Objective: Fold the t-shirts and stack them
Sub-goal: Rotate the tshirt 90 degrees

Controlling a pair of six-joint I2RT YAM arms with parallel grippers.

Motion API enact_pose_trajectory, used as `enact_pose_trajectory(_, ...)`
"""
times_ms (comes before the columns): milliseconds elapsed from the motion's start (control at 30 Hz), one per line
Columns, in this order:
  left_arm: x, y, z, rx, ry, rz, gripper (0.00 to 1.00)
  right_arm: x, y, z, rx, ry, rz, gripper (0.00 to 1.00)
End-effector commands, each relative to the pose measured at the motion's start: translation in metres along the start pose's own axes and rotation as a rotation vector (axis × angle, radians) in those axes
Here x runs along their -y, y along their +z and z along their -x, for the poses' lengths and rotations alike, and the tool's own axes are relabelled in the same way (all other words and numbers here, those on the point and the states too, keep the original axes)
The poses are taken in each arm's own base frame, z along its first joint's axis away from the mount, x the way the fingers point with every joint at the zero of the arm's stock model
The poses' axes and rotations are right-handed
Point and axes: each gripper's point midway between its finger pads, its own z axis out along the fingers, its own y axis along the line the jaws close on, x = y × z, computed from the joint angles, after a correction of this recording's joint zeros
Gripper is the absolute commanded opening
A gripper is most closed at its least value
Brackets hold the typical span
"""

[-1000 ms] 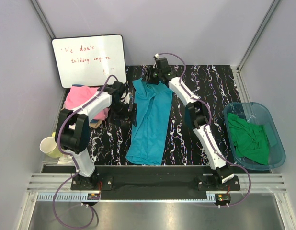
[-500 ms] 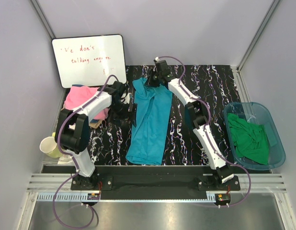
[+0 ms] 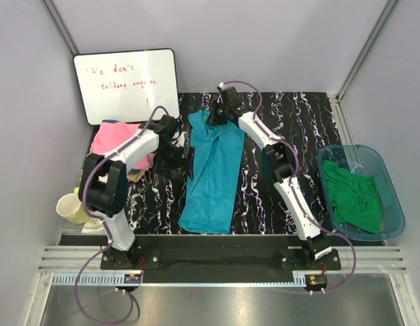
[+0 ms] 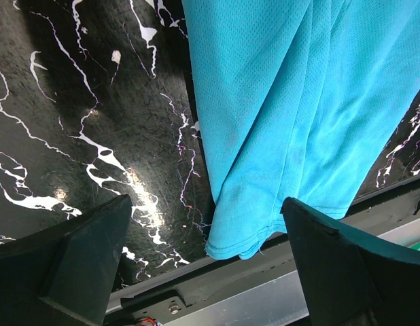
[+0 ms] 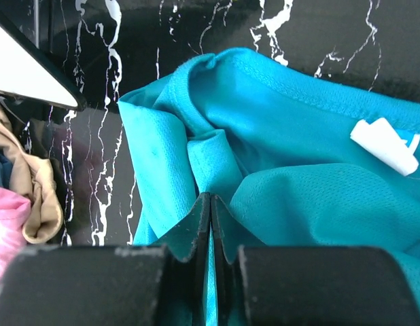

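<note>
My right claw (image 5: 210,204) pinches the teal t-shirt (image 3: 211,173) at its far collar end. Its length runs toward the near edge of the desk (image 3: 291,122). My left claw (image 3: 177,157) hangs released alongside.

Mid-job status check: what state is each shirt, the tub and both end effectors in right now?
teal t-shirt, folded lengthwise, flat on the table
pink t-shirt, lying at far left, not held
green t-shirt, crumpled in the tub
tub, upright, holding the green t-shirt
left end effector, open, empty, beside the teal t-shirt
right end effector, shut on the teal t-shirt's collar end
</note>
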Motion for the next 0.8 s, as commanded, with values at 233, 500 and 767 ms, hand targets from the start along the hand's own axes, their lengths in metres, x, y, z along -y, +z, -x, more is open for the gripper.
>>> enact_pose_trajectory(233, 0.008, -0.006, 0.018, 0.038, 0.04, -0.02, 0.99, -0.052, -0.058, 0.058, 0.113, -0.119, 0.065, 0.04)
enact_pose_trajectory(500, 0.01, -0.006, 0.024, 0.042, 0.044, -0.021, 0.99, -0.053, -0.074, 0.069, 0.13, -0.161, 0.042, 0.37)
enact_pose_trajectory(767, 0.011, -0.008, 0.034, 0.052, 0.058, -0.017, 0.99, -0.045, -0.072, 0.053, 0.074, -0.178, 0.027, 0.92)
